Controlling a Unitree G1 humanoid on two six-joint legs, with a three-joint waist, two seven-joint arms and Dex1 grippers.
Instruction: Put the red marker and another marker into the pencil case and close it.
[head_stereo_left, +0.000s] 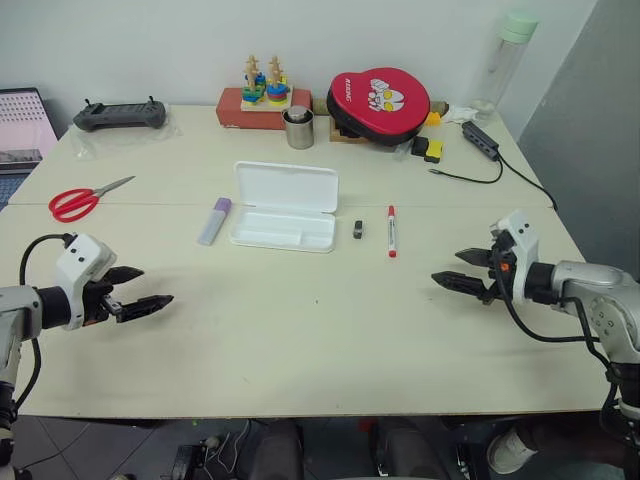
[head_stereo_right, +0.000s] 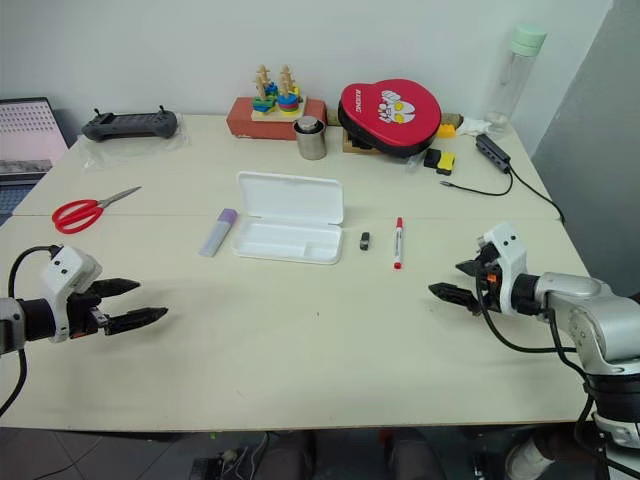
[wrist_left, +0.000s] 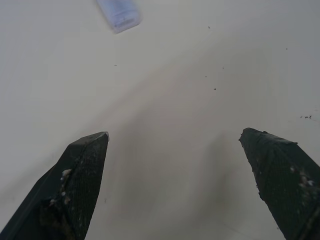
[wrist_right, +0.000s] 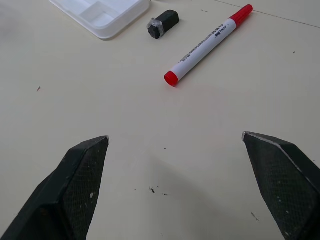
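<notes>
The white pencil case (head_stereo_left: 285, 205) lies open at the table's middle, lid flat behind the tray. A lavender highlighter (head_stereo_left: 214, 220) rests just left of it; its end also shows in the left wrist view (wrist_left: 119, 14). The red marker (head_stereo_left: 391, 231) lies to the case's right, past a small black block (head_stereo_left: 358, 230), and shows in the right wrist view (wrist_right: 208, 43). My left gripper (head_stereo_left: 138, 290) hovers open over the front left of the table, empty. My right gripper (head_stereo_left: 462, 268) hovers open at the front right, empty, pointing toward the red marker.
Red-handled scissors (head_stereo_left: 84, 199) lie at the left. Along the back stand a black controller (head_stereo_left: 120, 116), a wooden stacking toy (head_stereo_left: 264, 88), a metal cup (head_stereo_left: 299, 128), a red pad (head_stereo_left: 380, 104), a black cable (head_stereo_left: 497, 160) and a tall bottle (head_stereo_left: 509, 60).
</notes>
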